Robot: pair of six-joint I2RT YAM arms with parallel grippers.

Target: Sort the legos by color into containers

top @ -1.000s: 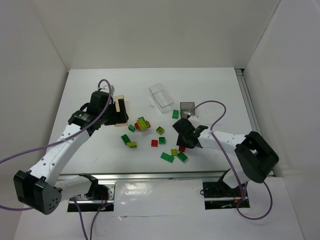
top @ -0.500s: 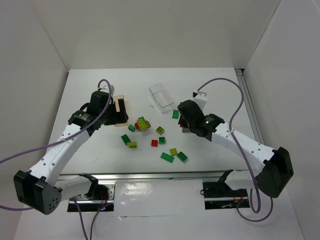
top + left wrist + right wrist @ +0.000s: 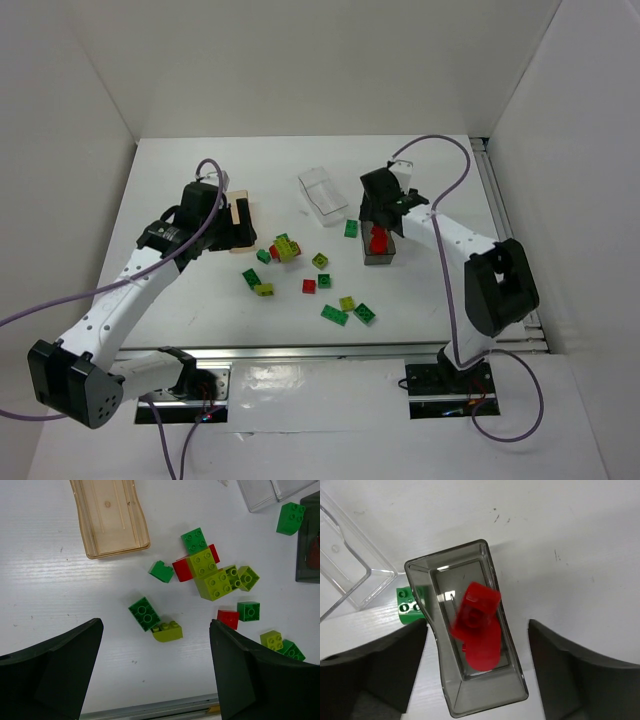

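**brickfan:** So where's the open room on that table?

**yamwatcher:** The far-left corner and the far strip behind the bins are bare. The tabletop right of the grey bin is bare too, though the right arm runs above it. The middle's cluttered. A stacked clump sits near the amber bin on its right with a thin lane between, and loose bricks are scattered nearer.

**brickfan:** What about the gap between the clear bin and the grey one?

**yamwatcher:** Plugged. A green brick sits against the grey bin's left wall. And the right gripper hangs over that bin, so straight down is blocked.
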